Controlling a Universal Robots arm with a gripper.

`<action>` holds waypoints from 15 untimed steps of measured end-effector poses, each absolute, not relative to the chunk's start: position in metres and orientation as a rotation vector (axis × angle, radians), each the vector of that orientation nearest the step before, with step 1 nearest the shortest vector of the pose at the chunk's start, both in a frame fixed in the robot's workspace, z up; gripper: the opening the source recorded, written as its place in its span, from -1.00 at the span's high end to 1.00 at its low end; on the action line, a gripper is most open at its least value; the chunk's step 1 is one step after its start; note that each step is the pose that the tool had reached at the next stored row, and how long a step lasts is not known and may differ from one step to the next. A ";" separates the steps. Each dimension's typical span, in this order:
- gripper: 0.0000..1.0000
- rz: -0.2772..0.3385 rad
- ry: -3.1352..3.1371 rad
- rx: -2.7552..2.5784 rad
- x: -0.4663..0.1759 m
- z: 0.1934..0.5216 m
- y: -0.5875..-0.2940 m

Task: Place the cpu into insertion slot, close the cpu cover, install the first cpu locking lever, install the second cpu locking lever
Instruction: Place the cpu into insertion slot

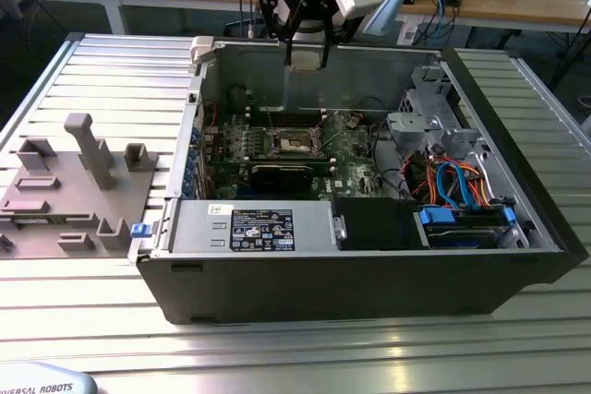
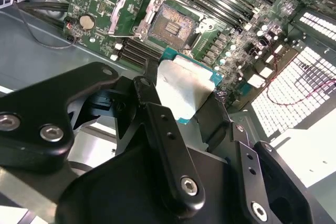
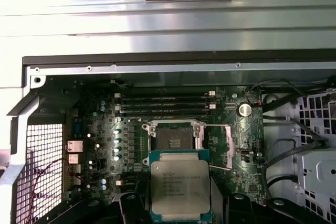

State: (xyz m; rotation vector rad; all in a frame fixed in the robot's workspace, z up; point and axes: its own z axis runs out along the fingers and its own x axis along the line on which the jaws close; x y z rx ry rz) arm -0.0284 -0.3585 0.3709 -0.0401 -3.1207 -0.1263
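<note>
Currently: gripper (image 1: pixel 307 57) clamped on the cpu (image 3: pixel 180 184) by its edges, above the case. Insertion slot (image 3: pixel 175 136) sits uncovered beneath the gripper, apart. Step: cpu placement, likely demanding square alignment over the slot.

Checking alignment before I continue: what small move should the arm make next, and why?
Probably ease toward the slot before lowering: the end effector grips the cpu above the board, seemingly offset from the slot, whose cover stands open.
</note>
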 end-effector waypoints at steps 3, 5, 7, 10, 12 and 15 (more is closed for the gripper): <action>-0.08 -0.124 -3.121 -0.040 -0.028 0.370 -0.359; -0.08 -0.124 -3.121 -0.040 -0.028 0.370 -0.359; -0.08 -0.124 -3.121 -0.040 -0.028 0.370 -0.359; -0.08 -0.124 -3.121 -0.040 -0.029 0.369 -0.359; -0.08 -0.125 -3.121 -0.040 -0.029 0.368 -0.359; -0.08 -0.124 -3.121 -0.040 -0.029 0.367 -0.359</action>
